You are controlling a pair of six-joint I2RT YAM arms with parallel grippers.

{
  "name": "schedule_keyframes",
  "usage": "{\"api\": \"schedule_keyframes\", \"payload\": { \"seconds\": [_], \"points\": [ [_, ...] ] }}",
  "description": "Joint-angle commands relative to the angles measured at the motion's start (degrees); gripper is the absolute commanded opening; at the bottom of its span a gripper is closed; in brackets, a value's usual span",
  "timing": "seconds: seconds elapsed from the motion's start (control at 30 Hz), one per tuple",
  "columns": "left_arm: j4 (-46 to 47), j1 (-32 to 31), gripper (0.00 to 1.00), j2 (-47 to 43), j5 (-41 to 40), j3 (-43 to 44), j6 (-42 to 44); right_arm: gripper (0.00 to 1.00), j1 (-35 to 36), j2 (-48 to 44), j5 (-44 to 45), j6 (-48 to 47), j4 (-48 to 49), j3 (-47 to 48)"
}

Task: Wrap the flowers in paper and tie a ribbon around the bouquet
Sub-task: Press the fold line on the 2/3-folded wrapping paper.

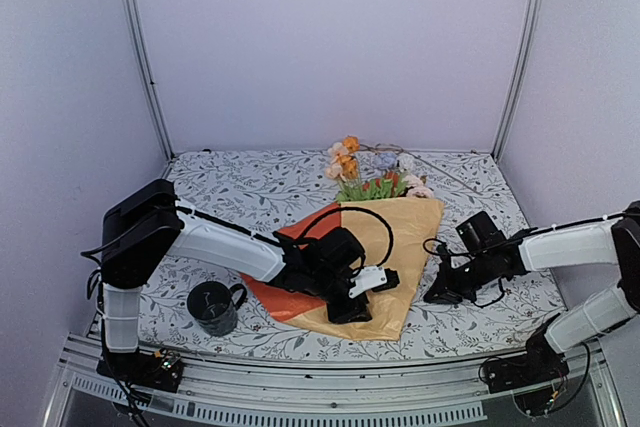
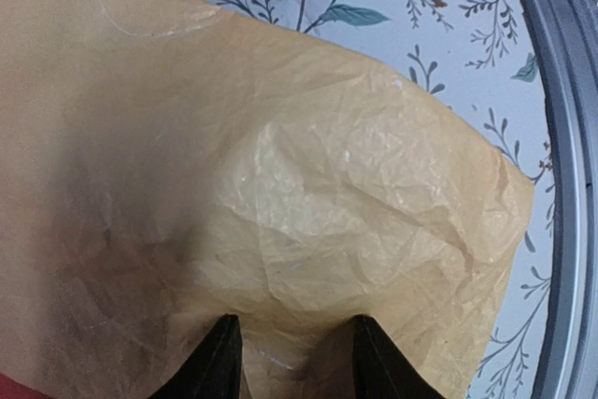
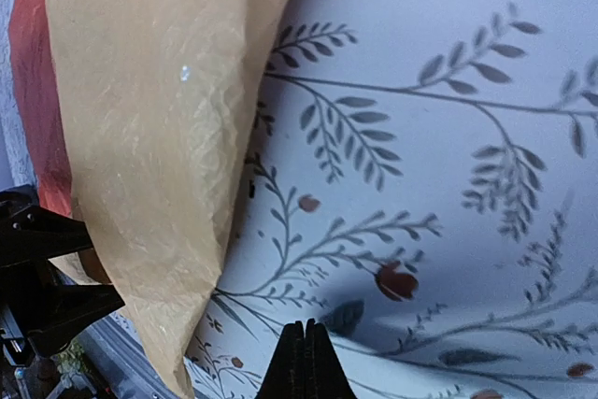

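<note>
Left pincer (image 2: 291, 362) half spread, fingers pointing down, arm stretched right. Right pincer (image 3: 305, 362) clamped shut, arm reaching left.
</note>
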Motion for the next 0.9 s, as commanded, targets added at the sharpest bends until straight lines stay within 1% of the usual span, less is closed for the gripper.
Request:
{"api": "schedule_keyframes", "payload": {
  "seconds": [0.0, 0.07, 0.1, 0.17, 0.23, 0.3, 0.37, 0.47, 0.53, 0.6, 0.67, 0.77, 0.87],
  "points": [
    [-9.7, 0.5, 0.42, 5.5, -0.6, -2.5, 0.0, 0.0, 1.7, -8.3, 8.2, 1.9, -17.0, 4.3],
    [-9.7, 0.5, 0.42, 5.5, -0.5, -2.5, 0.0, 0.0, 3.3, -11.4, 4.0, 2.0, -15.2, 5.6],
    [-9.7, 0.4, 0.42, 5.4, -0.4, -2.6, -0.2, 0.0, 4.6, -12.1, 1.1, 3.0, -12.6, 5.8],
    [-9.6, 0.4, 0.42, 5.3, -0.4, -2.8, -0.4, 0.0, 8.0, -11.7, -0.8, 5.0, -6.8, 6.0],
    [-9.6, 0.5, 0.42, 5.1, -0.5, -2.9, -0.6, 0.0, 11.6, -8.1, -3.4, 6.5, -0.6, 6.1],
    [-9.5, 0.5, 0.42, 4.9, -0.5, -3.1, -0.7, 0.0, 14.4, -2.5, -7.6, 7.0, 5.7, 5.9],
    [-9.6, 0.6, 0.42, 4.6, -0.8, -3.4, -0.8, 0.0, 16.3, 2.5, -8.6, 7.9, 9.3, 5.9],
    [-9.1, 0.7, 0.42, 4.2, -0.9, -4.0, -0.8, 0.0, 16.5, 7.1, -7.8, 8.9, 8.6, 4.1],
    [-8.8, 0.8, 0.42, 4.0, -0.7, -4.1, -0.8, 0.0, 16.5, 7.1, -7.0, 10.8, 8.4, 1.6],
    [-8.5, 0.9, 0.42, 4.0, -0.5, -4.0, -0.9, 0.0, 16.5, 5.1, -4.3, 12.2, 5.3, -0.5],
    [-8.1, 0.9, 0.41, 4.1, -0.2, -4.0, -0.9, 0.0, 16.5, 2.0, 0.2, 13.0, -0.8, -1.0],
    [-7.7, 1.0, 0.41, 4.3, 0.5, -3.6, -0.8, 0.0, 16.5, -4.0, 5.7, 13.3, -9.2, 0.0],
    [-7.5, 1.0, 0.42, 4.3, 0.9, -3.4, -0.8, 0.0, 16.5, -7.9, 7.2, 12.9, -13.5, 3.5]
  ]
}}
